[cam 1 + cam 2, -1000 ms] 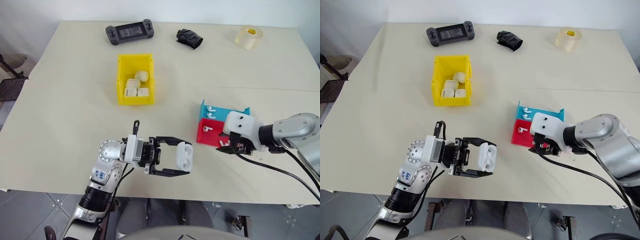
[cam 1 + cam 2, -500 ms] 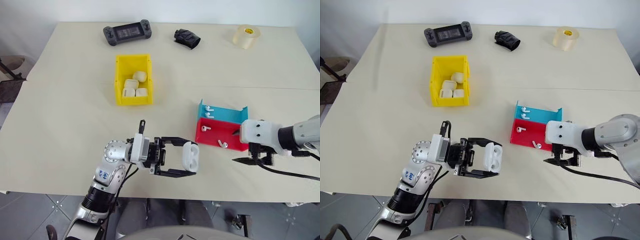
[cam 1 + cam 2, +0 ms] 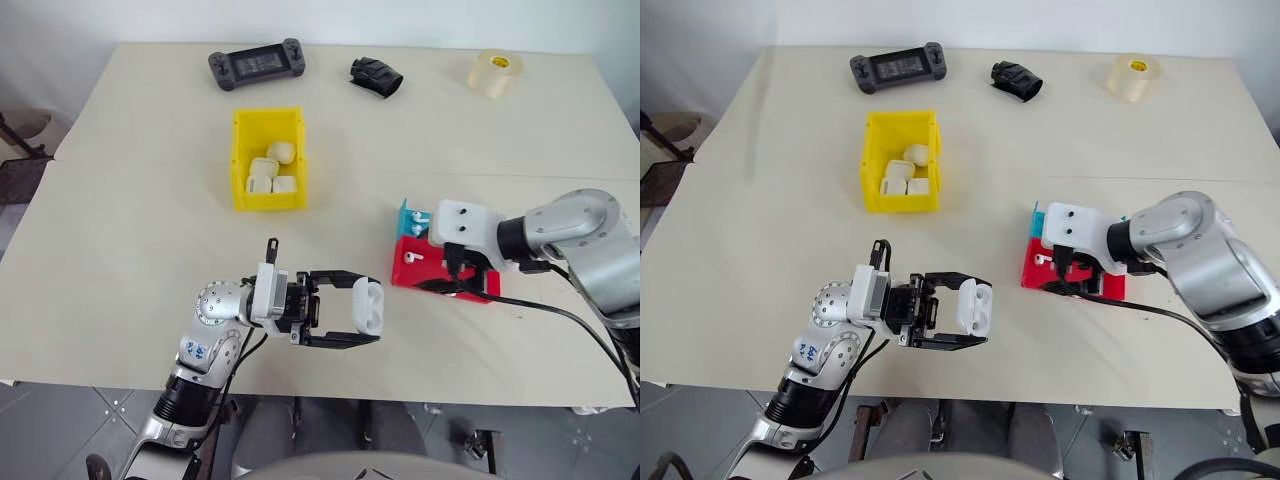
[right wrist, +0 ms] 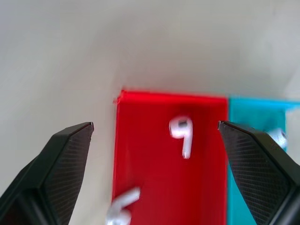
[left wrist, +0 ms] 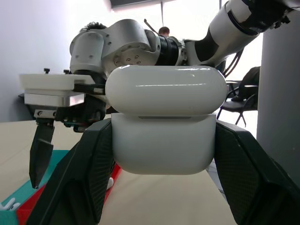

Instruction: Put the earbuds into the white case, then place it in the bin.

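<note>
While the left gripper point(image 3: 352, 312) hangs over the near edge of the table point(image 3: 120, 250), its two black fingers are clamped on the white case point(image 3: 367, 306), one pressing on each side; the case lid is open, tipped back on its hinge. The right gripper point(image 4: 154, 154) stands over the red tray point(image 4: 150, 154) with its jaws spread wide and nothing between them but air. Below and between those open fingers lies one of the earbuds point(image 4: 182, 133), stem pointing back toward the gripper, and a second earbud point(image 4: 121, 210) lies nearer the gripper's base, close to the inner side of one finger. The blue tray point(image 4: 253, 197) touches the red one along its long side, under the other finger, and holds another earbud point(image 4: 279, 138) just beside that fingertip. The bin point(image 3: 269, 160) sits well beyond both grippers, farther up the table, holding several creamy-white cases point(image 3: 270, 172). At the far edge lie a game controller point(image 3: 257, 66), a black crumpled thing point(image 3: 377, 75) and a tape roll point(image 3: 496, 73), all well apart from both sets of jaws.
</note>
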Available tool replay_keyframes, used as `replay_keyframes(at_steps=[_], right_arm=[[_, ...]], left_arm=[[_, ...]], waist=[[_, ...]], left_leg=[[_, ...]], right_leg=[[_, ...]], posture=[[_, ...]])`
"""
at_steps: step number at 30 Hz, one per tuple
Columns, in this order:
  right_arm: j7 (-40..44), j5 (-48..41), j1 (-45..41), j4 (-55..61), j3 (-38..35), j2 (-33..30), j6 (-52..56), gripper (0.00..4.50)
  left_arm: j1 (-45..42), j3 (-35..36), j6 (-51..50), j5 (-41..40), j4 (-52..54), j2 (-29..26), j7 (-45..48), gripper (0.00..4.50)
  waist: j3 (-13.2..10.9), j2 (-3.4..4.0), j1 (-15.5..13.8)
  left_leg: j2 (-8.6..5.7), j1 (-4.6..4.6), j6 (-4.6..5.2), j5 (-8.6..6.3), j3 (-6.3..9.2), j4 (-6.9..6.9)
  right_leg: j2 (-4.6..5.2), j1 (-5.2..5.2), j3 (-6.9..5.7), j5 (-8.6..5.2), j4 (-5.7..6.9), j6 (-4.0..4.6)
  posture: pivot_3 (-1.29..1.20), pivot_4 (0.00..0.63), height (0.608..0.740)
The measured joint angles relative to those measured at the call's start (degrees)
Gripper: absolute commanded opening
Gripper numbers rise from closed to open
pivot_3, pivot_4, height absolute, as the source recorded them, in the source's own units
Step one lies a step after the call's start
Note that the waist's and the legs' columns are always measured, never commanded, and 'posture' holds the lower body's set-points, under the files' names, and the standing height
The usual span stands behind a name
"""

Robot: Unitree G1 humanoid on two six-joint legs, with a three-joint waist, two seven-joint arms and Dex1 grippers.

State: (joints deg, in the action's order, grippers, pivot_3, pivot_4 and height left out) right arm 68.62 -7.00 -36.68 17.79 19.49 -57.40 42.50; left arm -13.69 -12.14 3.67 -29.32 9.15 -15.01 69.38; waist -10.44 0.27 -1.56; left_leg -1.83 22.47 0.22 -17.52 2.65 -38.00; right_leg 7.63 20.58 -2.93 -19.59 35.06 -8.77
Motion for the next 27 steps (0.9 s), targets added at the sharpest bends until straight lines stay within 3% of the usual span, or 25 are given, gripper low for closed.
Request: replay_keyframes(at_steps=[13,27], right_arm=[[0.1,5.9,-2.9,-5.4,5.9,3.6,-1.3,4.44],[1.6,8.7,-2.9,-7.5,7.2,4.5,-3.8,4.44]], left_arm=[[4.0,2.4,-2.1,-0.6,3.9,-3.8,-1.7,2.80],[3.8,2.4,-2.1,-0.6,3.9,-3.1,-2.1,2.80]], waist=[[0.0,0.00,0.4],[0.0,0.01,0.3]], left_leg=[[-0.03,0.03,0.02,-0.01,-0.08,0.00],[-0.05,0.04,0.02,-0.01,-0.08,-0.01]], right_leg=[[0.00,0.06,0.05,0.01,0.03,-0.02],[0.00,0.06,0.04,0.01,0.03,-0.02]], posture=[[0.00,0.150,0.740],[0.00,0.150,0.740]])
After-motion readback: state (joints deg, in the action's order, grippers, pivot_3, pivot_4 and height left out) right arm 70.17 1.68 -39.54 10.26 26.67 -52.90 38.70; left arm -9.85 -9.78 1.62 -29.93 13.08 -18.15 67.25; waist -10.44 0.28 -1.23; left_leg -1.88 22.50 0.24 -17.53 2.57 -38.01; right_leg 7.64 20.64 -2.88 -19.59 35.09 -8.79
